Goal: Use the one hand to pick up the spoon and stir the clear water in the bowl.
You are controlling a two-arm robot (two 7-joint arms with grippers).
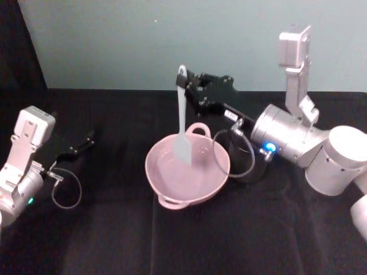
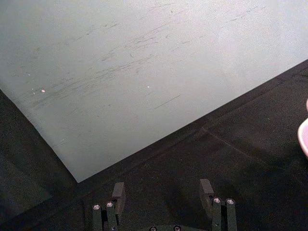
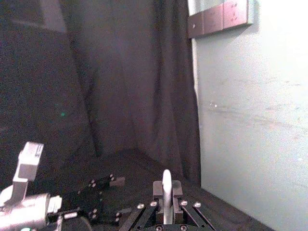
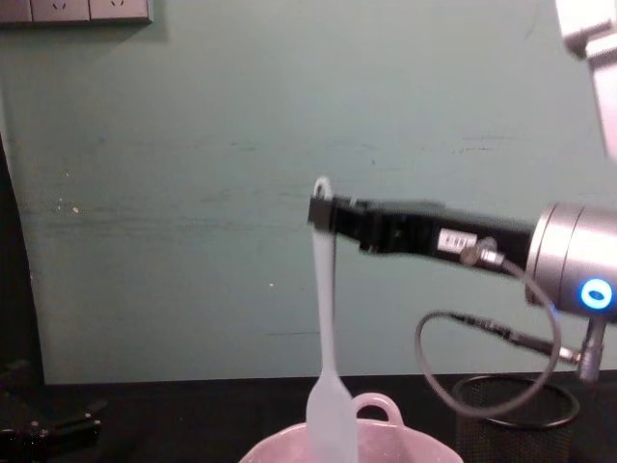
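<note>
One white spoon hangs upright from the right pincer, whose fingers are closed on the handle just below its end hole. The paddle head reaches down inside the pink bowl at the middle of the desk, where the clear water barely shows. A black wire-mesh cup stands just beside the bowl, on its right. The left pincer sits at the desk's left, fingers apart and empty.
</note>
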